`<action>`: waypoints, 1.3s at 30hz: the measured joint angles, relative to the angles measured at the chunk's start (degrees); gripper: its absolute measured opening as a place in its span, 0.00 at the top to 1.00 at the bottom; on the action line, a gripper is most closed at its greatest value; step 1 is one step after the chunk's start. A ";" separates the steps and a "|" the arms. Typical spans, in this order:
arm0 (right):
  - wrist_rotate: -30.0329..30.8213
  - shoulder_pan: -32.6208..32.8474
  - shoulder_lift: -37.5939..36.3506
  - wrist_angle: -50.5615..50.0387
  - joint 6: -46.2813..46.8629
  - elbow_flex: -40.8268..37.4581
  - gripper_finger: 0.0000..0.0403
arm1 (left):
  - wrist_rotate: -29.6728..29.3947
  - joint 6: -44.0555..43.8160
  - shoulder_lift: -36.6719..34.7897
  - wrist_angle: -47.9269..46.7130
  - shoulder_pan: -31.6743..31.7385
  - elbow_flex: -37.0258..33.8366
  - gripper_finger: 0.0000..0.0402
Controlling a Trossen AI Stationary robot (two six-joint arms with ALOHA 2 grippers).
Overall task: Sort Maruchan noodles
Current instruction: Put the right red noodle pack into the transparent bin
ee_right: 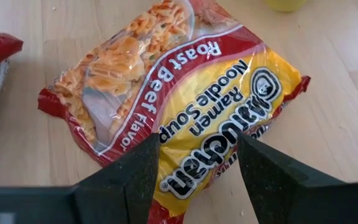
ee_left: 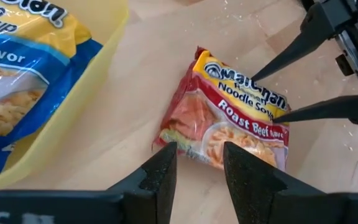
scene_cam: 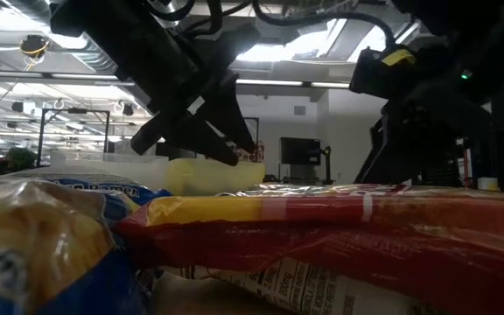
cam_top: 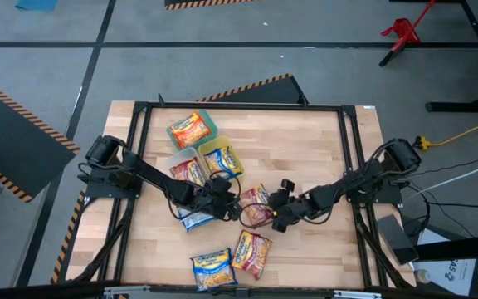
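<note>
- Nearest in the low view: a red-brown packet (scene_cam: 339, 236) lying flat across the front, beside a blue-and-yellow packet (scene_cam: 42, 236) at the edge.
- In the high view, the same pair near the front edge of the wooden surface (cam_top: 322, 141): blue-and-yellow packet (cam_top: 212, 267) touching red-brown packet (cam_top: 252, 253).
- Mid-surface: Roast Beef packet (cam_top: 256, 206) flat between both arms, long axis slanted.
- Left pincer (cam_top: 229, 209) at one end of it, fingers (ee_left: 160, 171) parted a little, holding nothing, tips just over that packet's (ee_left: 229, 121) edge; contact not clear.
- Right pincer (cam_top: 277, 214) at the opposite end, fingers (ee_right: 135, 168) spread wider, holding nothing, straddling the yellow printed end of the packet (ee_right: 185, 106).
- Left wrist view shows the right pincer's tips pointing at the packet's logo, and a blue packet (ee_left: 23, 74) inside a yellow container (ee_left: 98, 81).
- Under the left arm: another blue packet (cam_top: 196, 219).
- Farther back: packets in a clear container (cam_top: 187, 169) and the yellow container (cam_top: 222, 159), then an orange packet (cam_top: 189, 129) on a green container (cam_top: 207, 124).
</note>
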 joint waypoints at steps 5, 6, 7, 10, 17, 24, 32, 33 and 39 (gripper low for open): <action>2.57 2.10 0.02 -1.11 0.80 -0.09 0.49 | 0.20 -0.04 0.53 1.05 0.00 0.01 0.62; 3.22 2.45 0.14 -1.11 0.74 -0.21 0.49 | 1.03 -0.04 1.21 2.50 0.00 0.02 0.61; 3.65 2.59 0.20 -0.96 0.73 -0.34 0.49 | 1.93 -0.05 1.86 3.16 -0.01 0.01 0.60; 3.88 2.77 0.17 0.19 1.11 -1.19 0.49 | 5.12 -0.31 4.98 9.14 0.05 0.15 0.58; 3.49 2.77 0.11 0.99 0.97 -1.60 0.49 | 3.97 -0.31 7.98 10.61 0.37 0.01 0.56; 5.36 3.63 0.00 3.78 1.21 -3.60 0.49 | 2.91 -5.24 8.36 9.85 0.35 0.02 0.56; 7.33 4.63 0.00 4.22 -1.96 -3.98 0.49 | -0.03 -7.91 8.56 10.58 1.11 0.02 0.56; 7.52 4.66 0.00 4.19 -2.22 -3.98 0.49 | 0.07 -8.48 8.55 10.73 1.39 0.02 0.56; 7.58 4.65 0.00 4.23 -3.43 -3.98 0.49 | 3.96 -8.91 9.52 12.69 3.09 0.02 0.56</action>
